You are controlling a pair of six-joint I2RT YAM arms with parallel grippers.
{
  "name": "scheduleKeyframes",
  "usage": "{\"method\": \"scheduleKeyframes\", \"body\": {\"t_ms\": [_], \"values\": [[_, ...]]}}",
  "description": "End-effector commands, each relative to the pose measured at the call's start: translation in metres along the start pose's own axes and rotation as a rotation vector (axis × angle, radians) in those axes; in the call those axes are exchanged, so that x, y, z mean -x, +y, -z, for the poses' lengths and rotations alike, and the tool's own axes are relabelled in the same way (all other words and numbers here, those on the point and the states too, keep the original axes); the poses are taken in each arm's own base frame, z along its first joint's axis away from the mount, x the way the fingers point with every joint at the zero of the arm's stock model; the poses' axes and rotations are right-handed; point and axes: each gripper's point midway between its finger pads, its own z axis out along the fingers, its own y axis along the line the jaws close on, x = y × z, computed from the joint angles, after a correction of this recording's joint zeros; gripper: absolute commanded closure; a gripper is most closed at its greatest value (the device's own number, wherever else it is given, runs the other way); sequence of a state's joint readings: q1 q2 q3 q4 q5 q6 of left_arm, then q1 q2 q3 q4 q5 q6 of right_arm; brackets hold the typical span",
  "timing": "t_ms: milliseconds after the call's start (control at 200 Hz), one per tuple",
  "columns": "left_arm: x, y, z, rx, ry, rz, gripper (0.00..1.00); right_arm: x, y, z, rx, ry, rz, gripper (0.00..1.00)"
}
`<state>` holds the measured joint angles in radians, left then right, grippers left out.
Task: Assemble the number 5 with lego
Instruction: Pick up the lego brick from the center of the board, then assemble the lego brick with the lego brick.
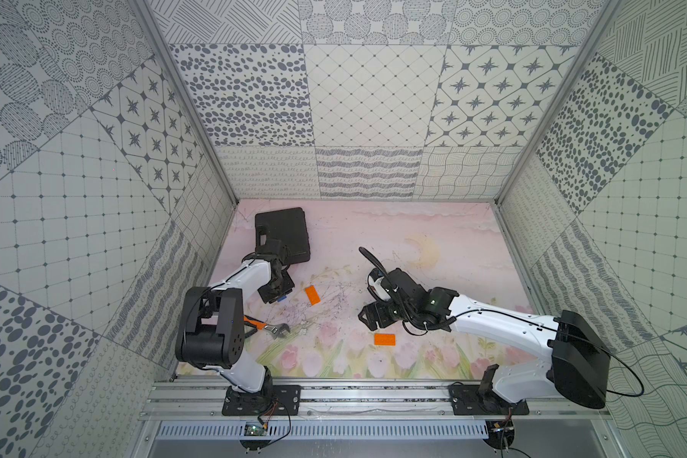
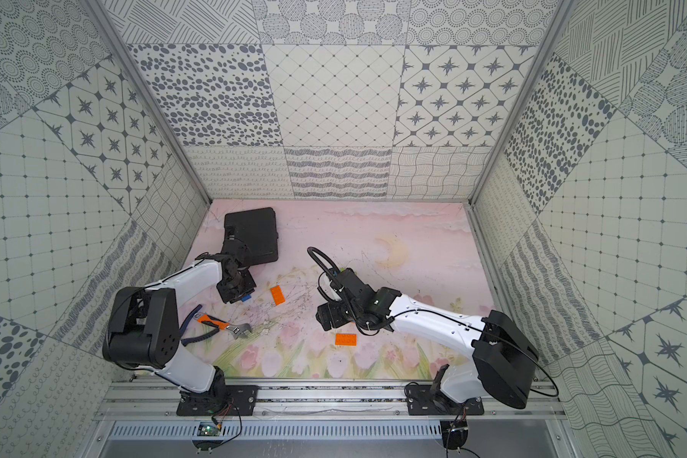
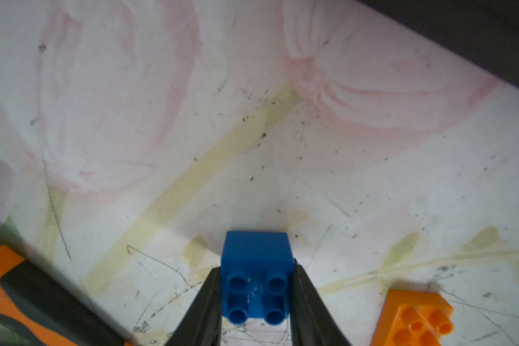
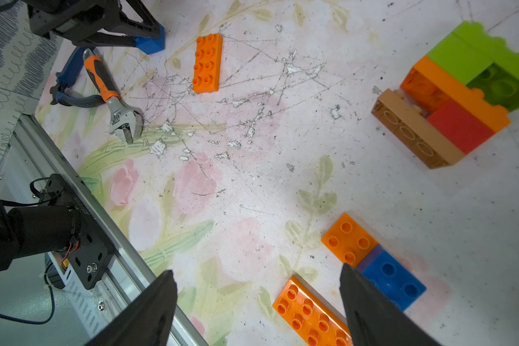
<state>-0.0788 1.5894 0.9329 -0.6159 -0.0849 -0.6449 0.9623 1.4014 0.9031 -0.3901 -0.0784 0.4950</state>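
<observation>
I had the left claw (image 3: pixel 256 269) clamped on the blue brick (image 3: pixel 256 248) at the desk's (image 3: pixel 162 119) left side, the right claw (image 4: pixel 257 269) spread apart and empty close to an orange brick (image 4: pixel 309 311) near the front edge, so next I reckoned on carrying it squarely onto the joined bricks (image 4: pixel 450 99) for the 5.

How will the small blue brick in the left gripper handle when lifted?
Probably stiff: the blue brick looks undeformed with the left gripper shut on its sides. Likely light, being small with hollow studs. Its glossy, smooth walls could slip in a narrow pinch; flat faces shouldn't roll.
</observation>
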Motion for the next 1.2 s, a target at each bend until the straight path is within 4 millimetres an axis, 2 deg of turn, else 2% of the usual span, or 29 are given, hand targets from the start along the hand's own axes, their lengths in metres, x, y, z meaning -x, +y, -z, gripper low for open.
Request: {"method": "scheduleKeyframes", "body": {"t_ms": [0,110,220,350,465,640,760,926,1086,1196], "values": [[-0.006,-0.01,0.019,-0.084,0.014,0.01,0.76,0.013,-0.001,0.007,-0.019,-0.05,-0.035,0.1],[-0.012,-0.019,0.043,-0.136,-0.008,0.001,0.78,0.013,-0.015,0.013,-0.078,-0.091,-0.098,0.09],[-0.03,-0.047,0.072,-0.245,-0.034,-0.061,0.77,0.008,-0.034,0.019,-0.142,-0.125,-0.185,0.08],[-0.071,-0.089,0.097,-0.361,-0.006,-0.191,0.77,-0.007,-0.06,0.025,-0.189,-0.13,-0.319,0.07],[-0.119,-0.118,0.109,-0.416,0.044,-0.331,0.77,-0.026,-0.082,0.029,-0.222,-0.123,-0.43,0.06],[-0.193,-0.146,0.112,-0.467,0.113,-0.505,0.78,-0.05,-0.102,0.037,-0.253,-0.126,-0.527,0.03],[-0.227,-0.16,0.107,-0.494,0.146,-0.557,0.78,-0.065,-0.111,0.04,-0.256,-0.126,-0.576,0.01],[-0.261,-0.182,0.103,-0.489,0.171,-0.648,0.79,-0.078,-0.117,0.042,-0.255,-0.112,-0.604,0.01],[-0.285,-0.188,0.089,-0.432,0.204,-0.694,0.81,-0.086,-0.123,0.044,-0.282,-0.094,-0.63,0.01],[-0.295,-0.192,0.082,-0.417,0.215,-0.702,0.81,-0.088,-0.12,0.041,-0.255,-0.083,-0.628,0.01]]}}
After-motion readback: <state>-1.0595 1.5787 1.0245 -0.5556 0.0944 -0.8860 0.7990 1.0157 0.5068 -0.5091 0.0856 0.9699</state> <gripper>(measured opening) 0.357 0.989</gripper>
